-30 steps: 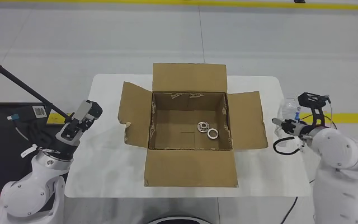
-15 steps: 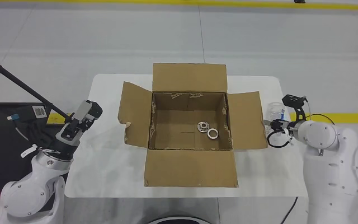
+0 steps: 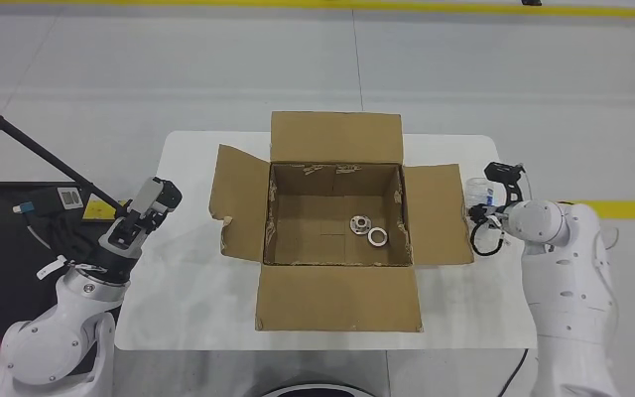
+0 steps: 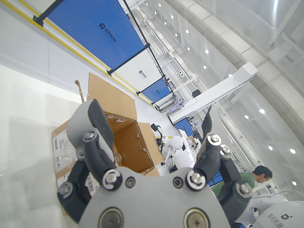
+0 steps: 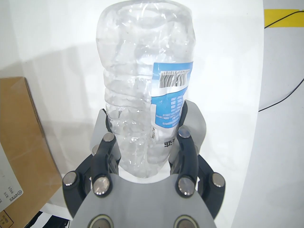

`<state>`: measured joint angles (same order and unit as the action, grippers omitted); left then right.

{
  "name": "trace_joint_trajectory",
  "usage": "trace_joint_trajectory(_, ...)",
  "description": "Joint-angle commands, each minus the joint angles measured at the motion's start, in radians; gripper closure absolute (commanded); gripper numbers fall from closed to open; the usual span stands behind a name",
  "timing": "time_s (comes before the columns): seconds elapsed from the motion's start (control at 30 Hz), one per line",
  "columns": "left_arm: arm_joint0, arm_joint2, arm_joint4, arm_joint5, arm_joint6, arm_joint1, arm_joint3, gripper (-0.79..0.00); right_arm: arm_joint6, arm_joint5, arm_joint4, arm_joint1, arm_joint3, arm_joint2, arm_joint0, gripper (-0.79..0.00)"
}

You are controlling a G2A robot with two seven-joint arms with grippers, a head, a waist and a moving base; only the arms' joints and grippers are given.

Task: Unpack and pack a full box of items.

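- Clear bottle (image 5: pixel 147 84) looks light, thin and crushable; we judge a gentle grip across its ribbed body best.
- It hangs over the table (image 3: pixel 189 298), just right of the box (image 3: pixel 337 137).
- Our right gripper (image 5: pixel 146 119) clamps it, arm bent in at the table's right edge.
- Our left gripper (image 4: pixel 152 112) gapes wide, empty, by the table's left edge.

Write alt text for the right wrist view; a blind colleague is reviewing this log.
The right gripper is shut on a clear plastic bottle with a blue-and-white label, the white table behind it. A cardboard box flap lies nearby.
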<state>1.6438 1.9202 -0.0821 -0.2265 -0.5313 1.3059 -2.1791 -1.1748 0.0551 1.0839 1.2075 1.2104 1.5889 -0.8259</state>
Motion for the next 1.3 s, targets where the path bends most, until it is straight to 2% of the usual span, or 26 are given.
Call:
trace_joint_trajectory(0.0,0.000,0.000,0.000,0.000,0.000,0.000,0.000,-0.785,0.007,0.000,-0.003,-0.001,-0.008,-0.006,0.003,-0.046)
trace_joint_trajectory(0.07,0.000,0.000,0.000,0.000,0.000,0.000,0.000,-0.785,0.017,-0.002,-0.005,-0.002,-0.014,-0.013,0.003,-0.025)
trace_joint_trajectory(0.23,0.000,0.000,0.000,0.000,0.000,0.000,0.000,-0.785,0.035,-0.011,-0.015,-0.003,-0.028,-0.028,0.003,-0.046)
trace_joint_trajectory(0.3,0.000,0.000,0.000,0.000,0.000,0.000,0.000,-0.785,0.039,-0.012,-0.019,-0.004,-0.032,-0.033,0.004,-0.095)
trace_joint_trajectory(0.33,0.000,0.000,0.000,0.000,0.000,0.000,0.000,-0.785,0.039,-0.014,-0.020,-0.005,-0.034,-0.035,0.005,-0.145)
trace_joint_trajectory(0.37,0.000,0.000,0.000,0.000,0.000,0.000,0.000,-0.785,0.041,-0.016,-0.019,-0.005,-0.035,-0.037,0.006,-0.256)
trace_joint_trajectory(0.47,0.000,0.000,0.000,0.000,0.000,0.000,0.000,-0.785,0.045,-0.023,-0.020,-0.007,-0.037,-0.043,0.007,-0.351)
trace_joint_trajectory(0.53,0.000,0.000,0.000,0.000,0.000,0.000,0.000,-0.785,0.047,-0.028,-0.021,-0.008,-0.035,-0.048,0.008,-0.474)
trace_joint_trajectory(0.6,0.000,0.000,0.000,0.000,0.000,0.000,0.000,-0.785,0.048,-0.034,-0.023,-0.009,-0.030,-0.052,0.008,-0.508)
trace_joint_trajectory(0.63,0.000,0.000,0.000,0.000,0.000,0.000,0.000,-0.785,0.049,-0.036,-0.024,-0.010,-0.025,-0.053,0.008,-0.551)
trace_joint_trajectory(0.7,0.000,0.000,0.000,0.000,0.000,0.000,0.000,-0.785,0.048,-0.035,-0.030,-0.011,-0.013,-0.054,0.006,-0.699)
trace_joint_trajectory(0.87,0.000,0.000,0.000,0.000,0.000,0.000,0.000,-0.785,0.030,-0.046,-0.024,-0.018,0.036,-0.052,-0.004,-0.785)
trace_joint_trajectory(1.1,0.000,0.000,0.000,0.000,0.000,0.000,0.000,-0.785,0.022,-0.067,-0.013,-0.026,0.111,-0.048,-0.018,-0.785)
trace_joint_trajectory(1.27,0.000,0.000,0.000,0.000,0.000,0.000,0.000,-0.785,0.008,-0.079,0.013,-0.038,0.300,-0.009,-0.056,-0.785)
